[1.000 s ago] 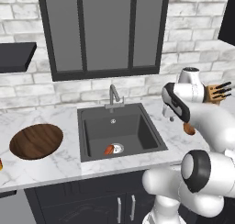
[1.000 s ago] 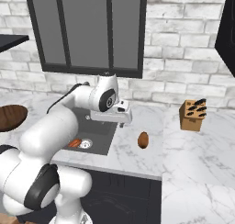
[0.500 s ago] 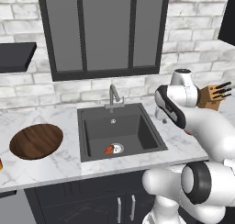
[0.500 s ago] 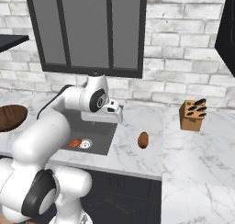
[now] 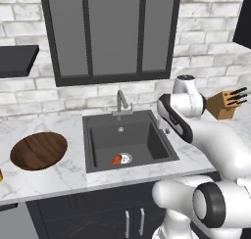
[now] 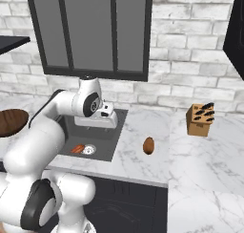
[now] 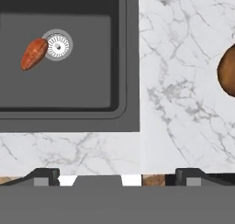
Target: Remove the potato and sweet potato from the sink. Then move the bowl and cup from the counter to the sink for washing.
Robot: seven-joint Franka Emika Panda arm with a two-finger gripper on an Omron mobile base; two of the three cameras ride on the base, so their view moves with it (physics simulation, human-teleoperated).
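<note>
The sweet potato (image 7: 33, 53) lies on the floor of the sink (image 7: 69, 90) beside the round drain; it also shows as a reddish lump (image 5: 116, 160) (image 6: 77, 148). The brown potato (image 6: 148, 145) rests on the counter (image 6: 128, 160) right of the sink, cut by the right edge (image 7: 227, 71) of the hand view. My gripper (image 7: 117, 176) (image 6: 103, 125) hangs open and empty above the sink's right rim. The wooden bowl (image 5: 39, 151) sits on the counter left of the sink (image 5: 98, 135). An orange sliver at the left edge may be the cup (image 5: 1, 176).
A knife block (image 6: 200, 119) stands at the back right of the counter. The faucet (image 5: 121, 102) rises behind the sink. Dark glass-front cabinets hang above, with a brick wall behind.
The arm has swung left, carrying the open gripper from above the counter near the potato to over the sink's right rim. The potato, sweet potato and bowl have not moved.
</note>
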